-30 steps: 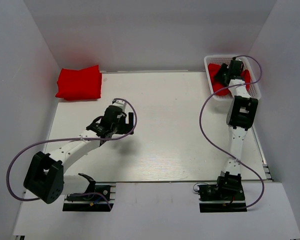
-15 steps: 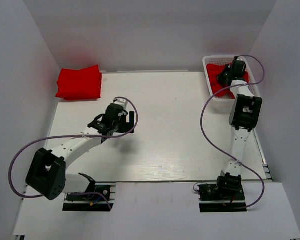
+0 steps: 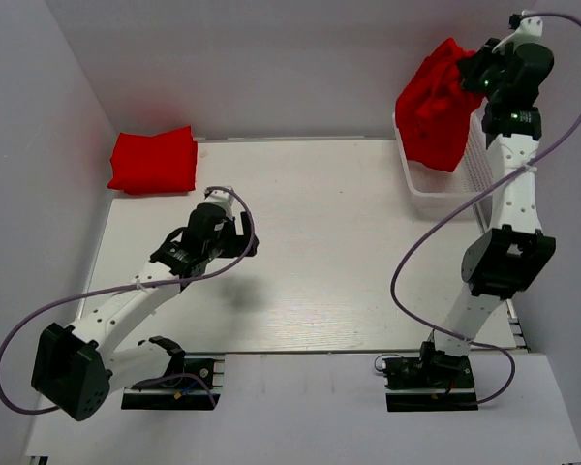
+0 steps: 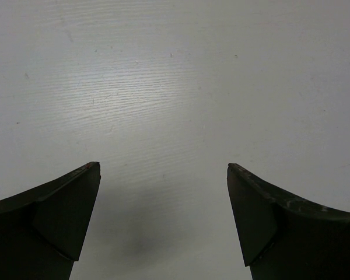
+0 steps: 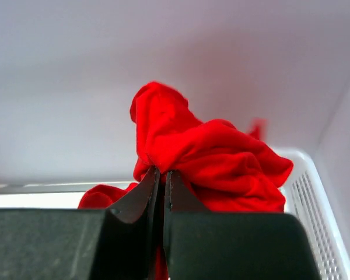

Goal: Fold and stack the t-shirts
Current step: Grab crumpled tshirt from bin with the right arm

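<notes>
A crumpled red t-shirt (image 3: 438, 105) hangs in the air above the white basket (image 3: 436, 197) at the back right. My right gripper (image 3: 473, 77) is shut on its top fold, raised high. In the right wrist view the fabric of that t-shirt (image 5: 221, 163) bunches just past my right gripper (image 5: 162, 172), pinched between its closed fingers. A folded red t-shirt (image 3: 155, 160) lies at the table's back left corner. My left gripper (image 3: 230, 234) hovers open over bare table, left of centre. The left wrist view shows the left gripper (image 4: 163, 169) with nothing between its fingers.
The white mesh basket's rim (image 5: 306, 175) sits against the right wall. White walls enclose the table on the left, back and right. Purple cables loop off both arms.
My right gripper has shut on the red t-shirt in the basket and lifted it high above the basket. My left arm has shifted slightly left.
</notes>
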{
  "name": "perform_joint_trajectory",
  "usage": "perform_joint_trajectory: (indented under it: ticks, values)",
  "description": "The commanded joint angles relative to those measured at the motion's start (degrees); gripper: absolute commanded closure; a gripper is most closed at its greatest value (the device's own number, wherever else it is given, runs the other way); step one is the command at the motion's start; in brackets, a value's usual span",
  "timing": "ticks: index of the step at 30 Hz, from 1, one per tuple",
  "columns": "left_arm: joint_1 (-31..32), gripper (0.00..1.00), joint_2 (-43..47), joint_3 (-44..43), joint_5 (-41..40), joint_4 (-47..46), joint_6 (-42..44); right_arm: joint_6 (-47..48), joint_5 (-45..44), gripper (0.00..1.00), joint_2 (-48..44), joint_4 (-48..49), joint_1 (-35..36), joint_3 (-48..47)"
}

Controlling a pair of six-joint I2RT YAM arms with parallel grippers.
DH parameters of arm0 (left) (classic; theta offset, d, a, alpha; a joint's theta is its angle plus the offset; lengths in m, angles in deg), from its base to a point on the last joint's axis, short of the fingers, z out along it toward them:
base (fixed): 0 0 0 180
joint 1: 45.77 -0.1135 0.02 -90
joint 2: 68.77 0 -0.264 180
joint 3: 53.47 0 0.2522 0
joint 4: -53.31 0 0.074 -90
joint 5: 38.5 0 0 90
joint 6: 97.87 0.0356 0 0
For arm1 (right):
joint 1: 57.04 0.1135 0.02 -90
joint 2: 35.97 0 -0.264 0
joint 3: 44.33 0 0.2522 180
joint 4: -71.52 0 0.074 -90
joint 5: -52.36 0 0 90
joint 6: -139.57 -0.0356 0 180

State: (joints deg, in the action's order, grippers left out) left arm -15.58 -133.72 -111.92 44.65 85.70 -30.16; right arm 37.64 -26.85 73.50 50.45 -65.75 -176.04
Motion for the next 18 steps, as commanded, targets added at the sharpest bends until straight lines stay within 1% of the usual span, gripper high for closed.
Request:
perform_joint_trajectory:
  ticks: [1,2,3,4,5,6,7,8,9,10,12,13,15,16,17,18]
  values:
    - [-0.1,0.0,4.6,0.9,0.2,3.2,-2.7,3.1,8.7,1.0,-6.2,-2.2,0.5,-2.2]
    - [-0.1,0.0,5.3,1.4,-0.3,3.9,-3.5,3.2,13.9,1.0,-6.9,-4.1,0.7,-2.9]
    - [-0.1,0.0,6.1,1.4,-0.4,4.8,-4.0,3.5,20.6,1.0,-7.9,-5.5,0.8,-6.6]
    - [-0.1,0.0,6.9,1.4,-0.4,6.6,-4.7,3.6,23.3,1.0,-8.2,-8.5,1.0,-8.1]
    - [-0.1,0.0,8.8,1.4,-0.4,7.3,-4.7,3.1,25.4,1.0,-9.0,-9.5,1.3,-9.9]
    - [-0.1,0.0,9.7,1.4,0.2,7.9,-5.4,2.9,31.3,1.0,-9.5,-10.7,1.8,-9.9]
    - [-0.1,0.0,10.8,2.0,0.2,8.4,-6.3,2.7,33.1,1.0,-12.7,-10.0,2.3,-8.1]
    - [-0.1,0.0,11.9,2.7,0.2,9.2,-6.8,1.5,34.4,1.0,-13.7,-9.5,2.6,-7.0]
    - [-0.1,0.0,14.0,2.7,0.2,9.8,-6.8,1.0,38.3,1.0,-15.0,-8.8,3.2,-6.0]
    - [-0.1,0.0,15.0,2.7,0.2,10.4,-7.7,-1.0,39.7,1.0,-18.1,-5.0,3.7,-2.8]
    - [-0.1,0.0,16.9,3.2,0.2,12.5,-9.4,-3.1,42.1,1.0,-19.7,-2.8,5.0,-1.7]
    - [-0.1,0.0,18.5,3.2,0.2,13.3,-10.1,-5.5,43.9,1.0,-21.6,0.0,5.4,-1.0]
    - [-0.1,0.0,20.1,3.8,0.2,13.8,-11.3,-7.7,47.3,1.0,-22.7,3.4,6.7,0.0]
    - [-0.1,0.0,21.5,4.4,0.2,13.8,-11.3,-11.3,48.9,1.0,-22.7,6.4,7.0,0.3]
    - [-0.1,0.0,22.1,4.4,0.2,13.8,-11.9,-12.6,49.5,1.0,-22.6,6.5,7.4,0.6]
    - [-0.1,0.0,22.6,4.4,0.2,14.6,-12.5,-14.4,49.9,1.0,-22.1,9.5,8.0,0.2]
